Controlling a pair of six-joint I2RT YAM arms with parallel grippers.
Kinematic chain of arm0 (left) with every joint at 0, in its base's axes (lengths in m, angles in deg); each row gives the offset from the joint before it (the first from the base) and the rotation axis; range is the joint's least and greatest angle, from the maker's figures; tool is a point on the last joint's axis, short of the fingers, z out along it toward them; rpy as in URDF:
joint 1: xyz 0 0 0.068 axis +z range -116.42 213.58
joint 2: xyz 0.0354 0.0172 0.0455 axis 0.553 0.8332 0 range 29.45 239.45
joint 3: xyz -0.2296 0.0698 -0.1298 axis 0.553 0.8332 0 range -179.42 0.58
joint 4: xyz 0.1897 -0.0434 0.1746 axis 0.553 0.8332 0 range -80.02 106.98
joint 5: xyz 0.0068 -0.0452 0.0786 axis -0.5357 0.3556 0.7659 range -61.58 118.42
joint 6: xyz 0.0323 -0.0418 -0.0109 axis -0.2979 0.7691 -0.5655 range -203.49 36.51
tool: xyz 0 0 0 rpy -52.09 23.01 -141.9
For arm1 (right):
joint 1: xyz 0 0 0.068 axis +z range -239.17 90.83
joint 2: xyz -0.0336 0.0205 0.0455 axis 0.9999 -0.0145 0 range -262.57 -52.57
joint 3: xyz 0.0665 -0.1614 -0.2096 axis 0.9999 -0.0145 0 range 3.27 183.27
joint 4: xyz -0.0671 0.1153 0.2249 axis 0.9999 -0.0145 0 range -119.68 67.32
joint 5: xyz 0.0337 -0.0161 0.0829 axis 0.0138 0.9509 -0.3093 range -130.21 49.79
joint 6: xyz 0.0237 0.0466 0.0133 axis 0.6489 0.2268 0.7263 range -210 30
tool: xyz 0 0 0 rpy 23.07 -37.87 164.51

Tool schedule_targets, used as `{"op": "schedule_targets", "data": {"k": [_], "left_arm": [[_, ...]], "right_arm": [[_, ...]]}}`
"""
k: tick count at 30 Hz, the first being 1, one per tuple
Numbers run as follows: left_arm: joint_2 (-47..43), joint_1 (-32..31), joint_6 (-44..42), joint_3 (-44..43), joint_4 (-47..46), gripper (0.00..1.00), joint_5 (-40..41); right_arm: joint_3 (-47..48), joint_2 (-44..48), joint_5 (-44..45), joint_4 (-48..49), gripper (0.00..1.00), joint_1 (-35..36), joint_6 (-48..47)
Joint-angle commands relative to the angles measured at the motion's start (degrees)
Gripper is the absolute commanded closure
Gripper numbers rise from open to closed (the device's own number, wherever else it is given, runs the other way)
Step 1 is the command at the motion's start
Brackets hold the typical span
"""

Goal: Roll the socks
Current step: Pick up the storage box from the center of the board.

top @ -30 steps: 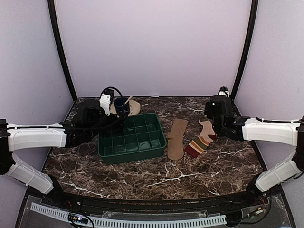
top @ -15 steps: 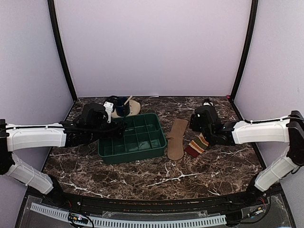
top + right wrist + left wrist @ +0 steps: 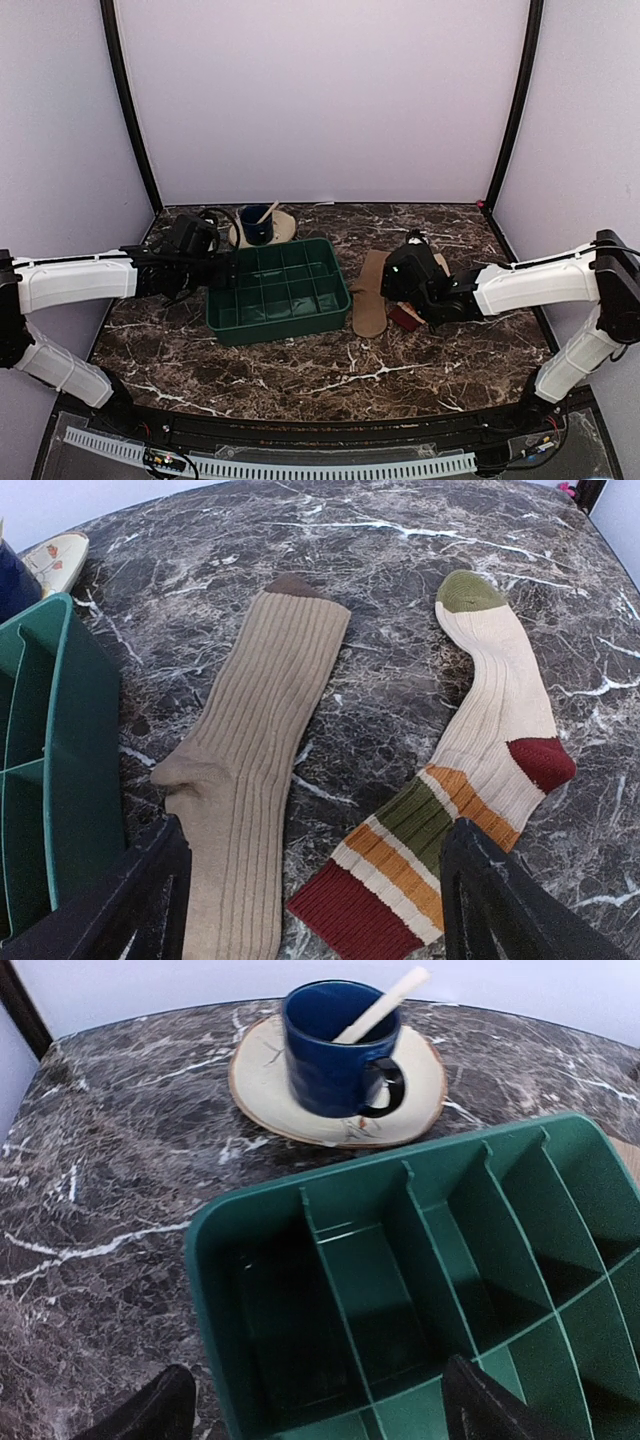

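The two socks lie flat side by side on the marble table, right of the green tray. In the right wrist view the plain tan sock is on the left and the striped sock on the right, toes pointing away. My right gripper hangs open above their cuff ends, one finger over each sock, holding nothing. From the top view it covers most of the striped sock, while the tan sock shows beside it. My left gripper is open over the tray's left end, holding nothing.
The green divided tray sits left of centre, its compartments empty; its right end shows in the right wrist view. Behind it, a blue cup with a pale stick stands on a saucer. Purple walls close in three sides.
My right gripper has swung left and forward from behind the striped sock to above both socks. My left gripper has drawn back left and lowered to the tray's left end.
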Motion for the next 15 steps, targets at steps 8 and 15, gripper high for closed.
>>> {"op": "schedule_targets", "data": {"k": [8,15], "left_arm": [[0.9,7.8,5.2,1.0,1.9,0.23,-5.3],[3.2,9.6,6.1,0.4,1.7,0.32,-9.1]], "right_arm": [[1.4,-0.8,-0.9,0.6,0.21,1.4,0.4],[2.4,-1.6,-1.3,0.2,0.21,1.7,-0.3]]}}
